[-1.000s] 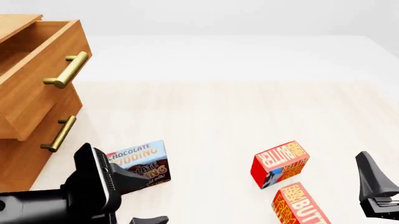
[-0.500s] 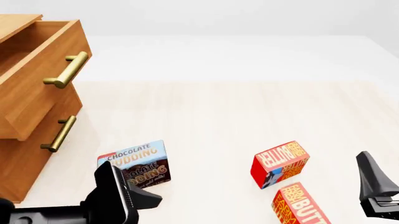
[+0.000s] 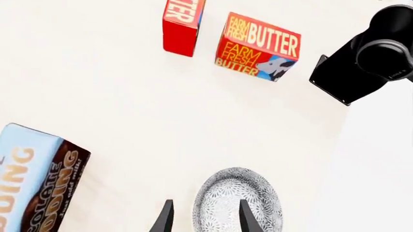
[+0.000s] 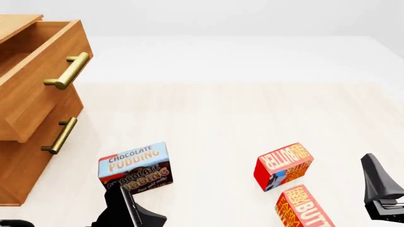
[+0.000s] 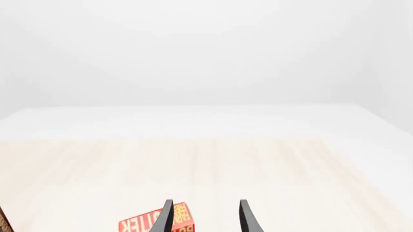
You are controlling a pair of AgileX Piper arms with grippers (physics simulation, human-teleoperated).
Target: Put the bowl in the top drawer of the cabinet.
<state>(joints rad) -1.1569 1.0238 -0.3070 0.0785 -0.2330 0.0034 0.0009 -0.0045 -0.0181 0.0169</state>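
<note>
**Observer:** Where's the bowl from where you sit?

**Operator:** I only have it in the left wrist view: the round shallow bowl with the dense black-and-white floral inside and thin white rim (image 3: 237,200) sits on the pale wood-grain table (image 4: 221,113), straight ahead of my left gripper (image 3: 203,217). One dark fingertip (image 3: 246,216) overlaps the bowl's inside, the other sits just off its rim. The front view doesn't show it; it lies below that frame's edge.

**Observer:** Gripper holding anything?

**Operator:** No. The left gripper's fingers are parted with nothing between them but the bowl's near edge, not yet pinched as far as I can tell. The right gripper (image 5: 203,217) is likewise spread and empty, pointing out over the table.

**Observer:** So which arm goes?

**Operator:** The left, I'd say. It's nearer the bowl, and the orange-brown wood-grain cabinet (image 4: 25,156) stands on its side. The upper drawer with the horizontal brass bar handle (image 4: 44,80) is already pulled out.

**Observer:** Anything in the way?

**Operator:** A blue-and-brown chocolate pudding box (image 4: 134,168) stands near the left arm, to the right of the cabinet. Two red butter boxes (image 3: 257,47) lie close together toward the right arm. The bowl looks hard and smooth with a thin rim, so I'd judge a rim pinch could slip.
</note>
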